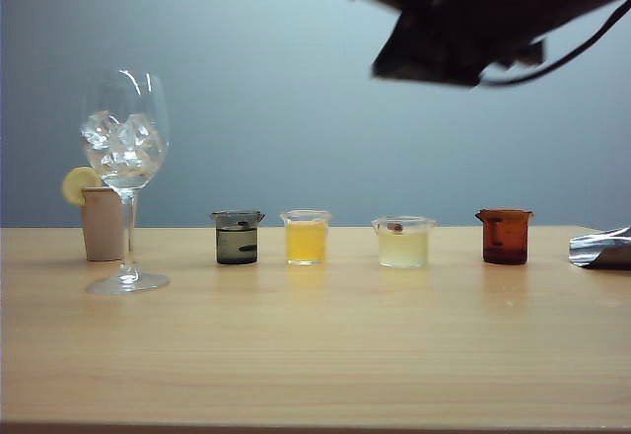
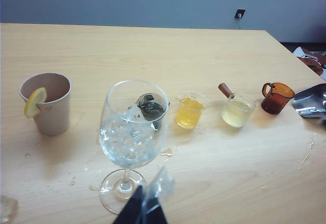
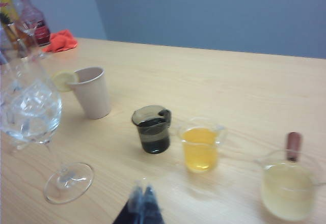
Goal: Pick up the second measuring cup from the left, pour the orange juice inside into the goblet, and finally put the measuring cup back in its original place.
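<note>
The cup (image 1: 306, 237) with the juice (image 1: 306, 243) stands on the table (image 1: 315, 355), in the lower middle of the exterior view, second in the row. The dark beaker (image 1: 238, 237) is just beside it on the left and the pale cup (image 1: 402, 242) near it on the right. The goblet (image 1: 125, 178), with ice, stands at the left of the frame, in front of a paper cup (image 1: 103, 223).

The right gripper (image 3: 141, 196) hangs above the table, at the bottom edge of the right wrist view, with its jaws pressed together and holding nothing. It points between the dark beaker and the cup. In the exterior view its arm is a dark shape in the upper right. The left gripper (image 2: 150, 196) is high above the table; its jaws look closed and empty, but I cannot tell for sure.

The main risk, I think, is that the right gripper comes down with closed jaws and pushes the cup, so juice spills. The neighbours are close, so it could take or knock the wrong one. The left gripper could also tip the goblet, which is tall on a thin stem.
</note>
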`<act>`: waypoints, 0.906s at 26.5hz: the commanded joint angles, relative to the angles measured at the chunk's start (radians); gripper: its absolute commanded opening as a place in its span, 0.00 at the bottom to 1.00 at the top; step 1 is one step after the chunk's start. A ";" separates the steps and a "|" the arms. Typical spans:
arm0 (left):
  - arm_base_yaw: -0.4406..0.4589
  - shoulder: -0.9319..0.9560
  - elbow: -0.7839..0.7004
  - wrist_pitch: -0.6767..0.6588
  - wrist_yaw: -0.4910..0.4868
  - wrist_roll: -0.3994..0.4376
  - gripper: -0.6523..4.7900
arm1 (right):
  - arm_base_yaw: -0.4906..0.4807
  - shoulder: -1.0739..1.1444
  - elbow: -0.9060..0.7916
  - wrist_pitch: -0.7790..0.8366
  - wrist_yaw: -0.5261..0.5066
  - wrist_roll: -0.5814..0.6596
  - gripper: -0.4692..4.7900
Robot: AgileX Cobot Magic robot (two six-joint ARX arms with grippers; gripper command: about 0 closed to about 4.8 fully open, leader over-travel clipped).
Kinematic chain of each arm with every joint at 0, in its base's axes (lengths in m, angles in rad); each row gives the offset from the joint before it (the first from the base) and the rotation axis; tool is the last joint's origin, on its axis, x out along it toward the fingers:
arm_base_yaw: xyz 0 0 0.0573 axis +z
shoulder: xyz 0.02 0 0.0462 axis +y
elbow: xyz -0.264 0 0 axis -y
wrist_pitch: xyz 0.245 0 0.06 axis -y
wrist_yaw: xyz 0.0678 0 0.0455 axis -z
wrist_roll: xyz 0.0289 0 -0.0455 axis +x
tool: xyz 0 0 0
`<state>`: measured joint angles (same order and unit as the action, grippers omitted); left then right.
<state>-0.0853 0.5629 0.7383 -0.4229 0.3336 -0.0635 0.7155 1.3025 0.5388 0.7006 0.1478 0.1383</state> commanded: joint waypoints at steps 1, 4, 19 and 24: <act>-0.012 -0.001 0.008 0.012 0.015 0.003 0.11 | 0.019 0.106 0.010 0.145 0.111 -0.020 0.08; -0.019 -0.002 0.008 0.013 0.004 0.003 0.11 | 0.077 0.252 0.060 0.212 0.282 -0.061 0.09; -0.037 -0.002 0.008 0.013 0.008 0.003 0.11 | 0.127 0.751 0.500 0.203 0.443 0.058 0.86; -0.037 -0.002 0.008 0.013 0.009 -0.001 0.11 | 0.119 0.819 0.560 0.146 0.504 0.177 0.79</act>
<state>-0.1219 0.5632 0.7383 -0.4232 0.3393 -0.0643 0.8360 2.1136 1.0901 0.8421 0.6437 0.2794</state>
